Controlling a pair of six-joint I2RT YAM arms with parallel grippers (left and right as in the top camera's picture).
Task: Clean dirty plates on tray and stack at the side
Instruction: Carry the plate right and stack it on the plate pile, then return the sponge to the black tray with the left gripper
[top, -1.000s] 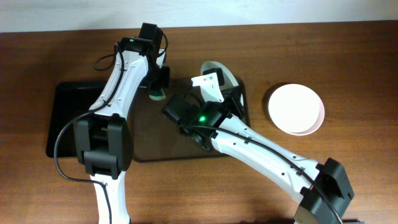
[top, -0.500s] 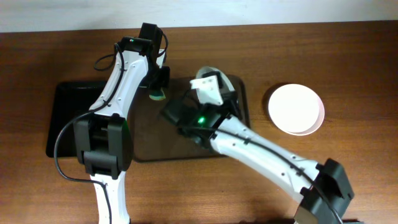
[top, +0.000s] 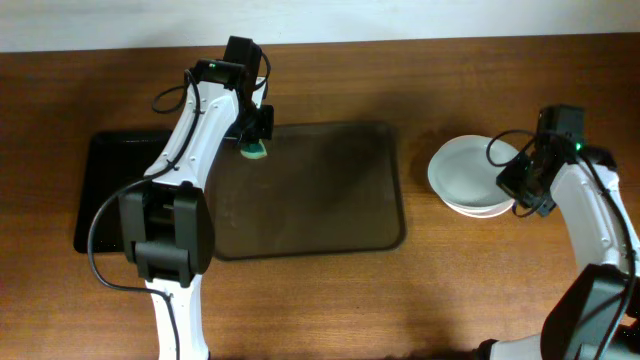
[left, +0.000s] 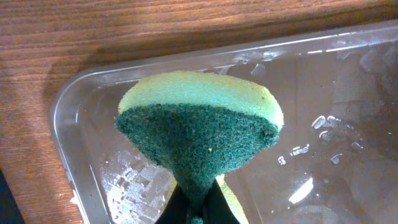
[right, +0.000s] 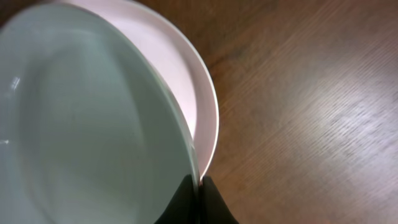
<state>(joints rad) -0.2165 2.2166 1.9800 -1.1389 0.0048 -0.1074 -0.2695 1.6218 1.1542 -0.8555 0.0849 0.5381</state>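
Left gripper (left: 195, 208) is clenched on the green sponge (left: 199, 127), above the upper left corner of the tray (top: 330, 215). Right gripper (right: 196, 190) pinches the rim of the pale plate (right: 87, 124), which is tilted over the white plate (right: 189, 81) at frame right.

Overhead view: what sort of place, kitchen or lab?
Likely a lab bench staged for dishwashing, not a kitchen: two robot arms at a wooden table, the left claw pinching a sponge over a brown tray, the right claw gripping the top plate of a stack. No sink shows.
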